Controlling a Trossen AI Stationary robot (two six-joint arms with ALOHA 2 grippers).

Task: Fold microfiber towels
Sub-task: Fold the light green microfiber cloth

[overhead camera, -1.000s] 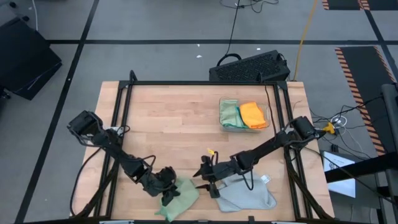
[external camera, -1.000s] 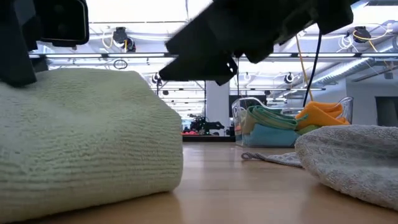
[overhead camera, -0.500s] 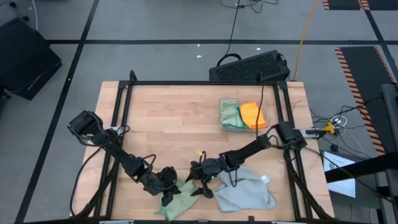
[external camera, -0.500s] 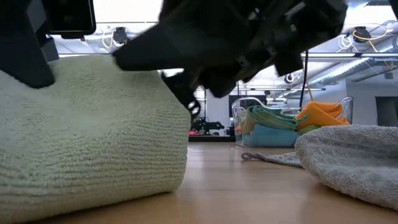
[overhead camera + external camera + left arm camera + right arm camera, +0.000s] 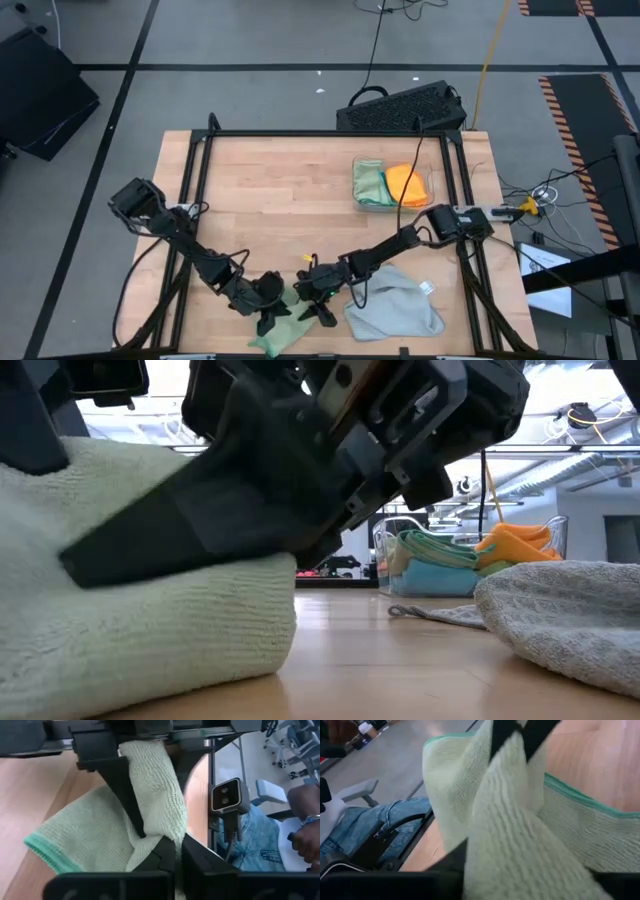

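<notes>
My left gripper point(image 5: 272, 312) is pressed together on the pale green towel point(image 5: 288, 326), pinching a bunched fold at the table's point(image 5: 270, 190) front edge; in the left wrist view the cloth rises straight out from between my dark fingers point(image 5: 165, 857). My right gripper point(image 5: 318, 303) sits just beside it, on the same towel's right side, and its fingers point(image 5: 512, 732) straddle a ridge of cloth, though I cannot tell whether they have closed on it. So my two grippers are side by side at this towel, its cloth trailing from them toward the front edge. The grey towel point(image 5: 400, 312) lies just right of my right arm, nearer to it. More towels sit in the tray point(image 5: 392, 184), well apart toward the back.
</notes>
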